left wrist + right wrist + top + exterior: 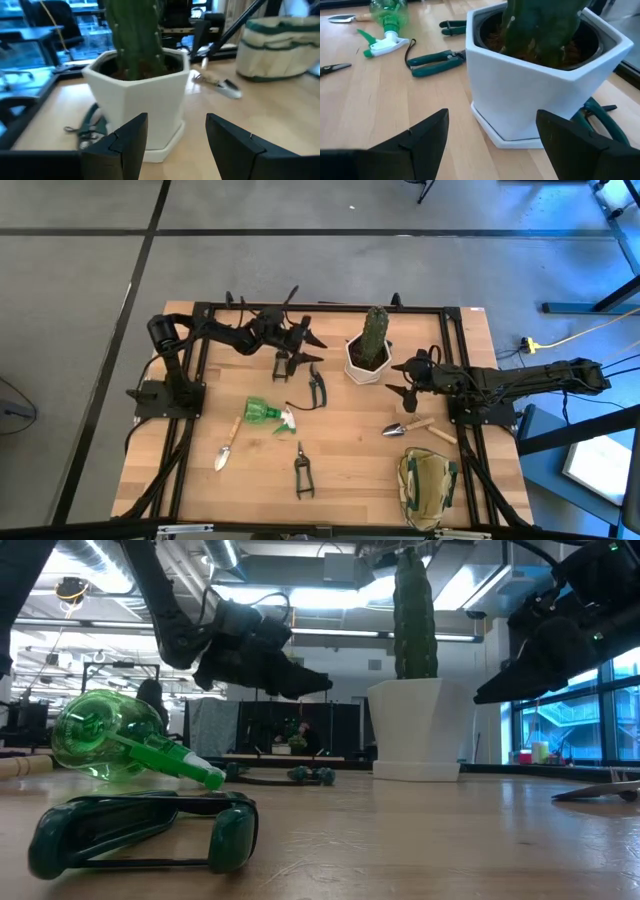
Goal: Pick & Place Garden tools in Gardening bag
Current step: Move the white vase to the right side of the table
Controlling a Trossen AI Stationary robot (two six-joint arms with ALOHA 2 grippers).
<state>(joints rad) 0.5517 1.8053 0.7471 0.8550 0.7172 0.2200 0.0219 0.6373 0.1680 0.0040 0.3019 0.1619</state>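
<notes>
My left gripper (311, 338) hangs open above the table's far side, left of the cactus pot (367, 358), pointing at it (175, 145). My right gripper (399, 379) hangs open to the right of the pot, which takes up the right half of its wrist view (492, 145). Neither holds anything. Green-handled shears (317, 386) lie beside the pot, another pair (283, 365) lies under the left gripper, and a third (303, 473) lies near the front. The green spray bottle (268, 413) lies on its side mid-table. One trowel (226, 450) lies at the left, another (410, 426) at the right. The khaki bag (428, 485) stands at the near right corner.
The white hexagonal pot with the tall cactus (415, 615) stands between the two grippers at the far middle. A black frame (455, 340) runs around the table top. Bare wood lies along the near edge, between the front shears and the bag.
</notes>
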